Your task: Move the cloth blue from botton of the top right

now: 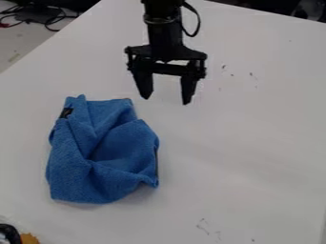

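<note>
My black gripper [166, 98] hangs over the upper middle of the white table, its two fingers spread wide and nothing between them. The blue cloth [102, 152] lies crumpled on the table at the left, below and to the left of the gripper and apart from it. Folds run across its middle, and a small black tag sits near its upper left corner.
The white table [248, 138] reaches across most of the view. Black cables [47, 16] lie beyond its edge at the upper left. At the lower left corner are a black object [9, 233] and an orange-yellow piece [28, 238].
</note>
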Robot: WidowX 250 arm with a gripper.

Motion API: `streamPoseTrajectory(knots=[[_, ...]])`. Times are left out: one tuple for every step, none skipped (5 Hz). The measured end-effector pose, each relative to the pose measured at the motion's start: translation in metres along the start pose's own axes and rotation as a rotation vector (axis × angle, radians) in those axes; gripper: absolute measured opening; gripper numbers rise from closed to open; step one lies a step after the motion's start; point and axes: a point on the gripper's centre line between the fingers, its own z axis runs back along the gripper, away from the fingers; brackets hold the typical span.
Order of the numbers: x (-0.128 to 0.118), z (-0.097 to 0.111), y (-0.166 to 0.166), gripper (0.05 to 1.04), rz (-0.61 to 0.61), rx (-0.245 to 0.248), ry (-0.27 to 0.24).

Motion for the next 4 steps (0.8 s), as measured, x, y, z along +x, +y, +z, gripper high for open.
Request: streamPoseTrajectory(knots=[[-0.002, 0.0, -0.018, 0.999, 0.112, 0.001, -0.005], [0.004, 0.001, -0.043, 0.999, 0.176, 0.034, 0.0], [0.011, 0.0, -0.054, 1.0, 0.184, 0.023, -0.009], [0.011, -0.005, -0.062, 0.999, 0.201, 0.002, -0.036]])
